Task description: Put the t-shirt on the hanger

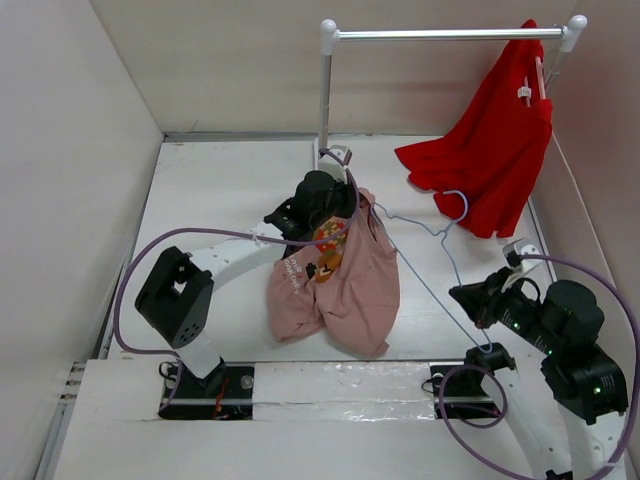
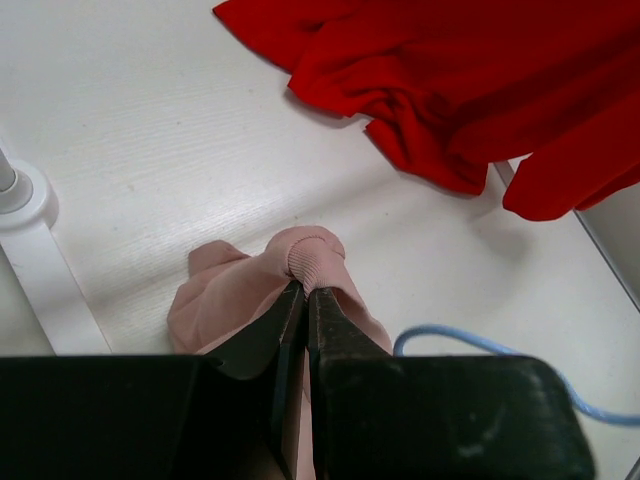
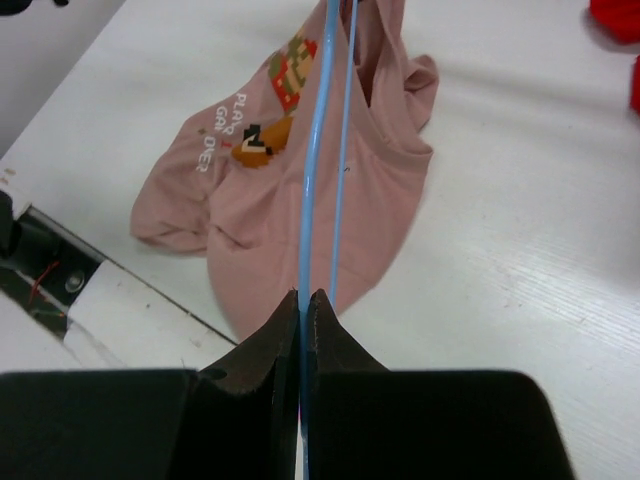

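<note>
Where the left arm reaches across the bench (image 1: 220, 190) in the overhead view, its tool (image 2: 305, 298) is clenched on a rolled, ribbed edge of the t-shirt (image 1: 345, 285), the two fingers pressed together with the pink cloth bunched up between them; the shirt itself lies crumpled near the middle of the bench, its upper end drawn up at that tool and the rest spread toward the near edge, with the orange-brown print and some pale lettering facing up; to the right of it the hanger (image 3: 311, 180) slants over the shirt's right side, its thin pale blue wires running from the shirt's upper end down toward the right arm; whether its far end sits inside the cloth cannot be told; the right tool (image 3: 303, 295) is clamped tight on the hanger's near end; the hook lies at the lower edge of a red garment (image 1: 490, 160), which hangs from a white rail (image 1: 440, 35) at the far right and trails onto the bench.
</note>
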Robot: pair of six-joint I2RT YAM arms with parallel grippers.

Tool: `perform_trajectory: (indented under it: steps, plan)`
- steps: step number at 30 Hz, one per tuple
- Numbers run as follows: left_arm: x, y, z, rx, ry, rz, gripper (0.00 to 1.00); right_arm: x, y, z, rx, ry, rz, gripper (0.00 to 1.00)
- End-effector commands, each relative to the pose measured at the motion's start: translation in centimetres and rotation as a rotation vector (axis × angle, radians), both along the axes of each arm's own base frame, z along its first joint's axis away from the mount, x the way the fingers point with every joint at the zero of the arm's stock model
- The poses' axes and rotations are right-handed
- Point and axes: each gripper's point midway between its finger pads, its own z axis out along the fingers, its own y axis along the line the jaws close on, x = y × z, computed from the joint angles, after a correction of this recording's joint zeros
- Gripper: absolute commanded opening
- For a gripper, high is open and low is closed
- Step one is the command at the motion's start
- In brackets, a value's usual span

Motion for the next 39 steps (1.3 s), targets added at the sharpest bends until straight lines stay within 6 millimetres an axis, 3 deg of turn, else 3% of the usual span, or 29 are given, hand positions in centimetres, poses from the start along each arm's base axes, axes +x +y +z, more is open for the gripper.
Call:
perform_trajectory:
  steps: [1,7,14,18,28,33,36,39]
  plan:
    - [0.8,-0.5,2.8,-0.038,-0.038,0.010,0.00,-1.8,0.6,1.2,0.011,-0.028,0.070,0.00]
    - [0.4,-0.7,3.2,-0.048,-0.033,-0.009,0.00,-1.5,1.2,0.7,0.038,-0.028,0.091,0.00]
    - [-0.8,0.3,3.1,-0.025,-0.036,-0.004,0.00,1.2,1.4,1.6,0.030,-0.064,0.068,0.00]
    - [-1.6,0.9,3.6,-0.040,-0.050,-0.010,0.00,1.9,1.9,0.9,0.029,-0.036,0.090,0.00]
    - [-3.5,0.1,4.4,-0.072,-0.052,-0.080,0.00,3.2,2.7,0.0,0.046,-0.008,0.104,0.00]
    - [-5.1,-1.1,5.1,-0.120,-0.041,-0.154,0.00,4.5,4.0,1.1,0.097,-0.035,0.153,0.00]
    - [-5.6,-0.9,5.4,-0.150,-0.043,-0.161,0.00,5.5,4.5,1.3,0.099,-0.024,0.163,0.00]
    - [-6.0,0.0,7.1,-0.170,-0.067,-0.143,0.00,6.7,4.0,1.8,0.104,-0.061,0.108,0.00]
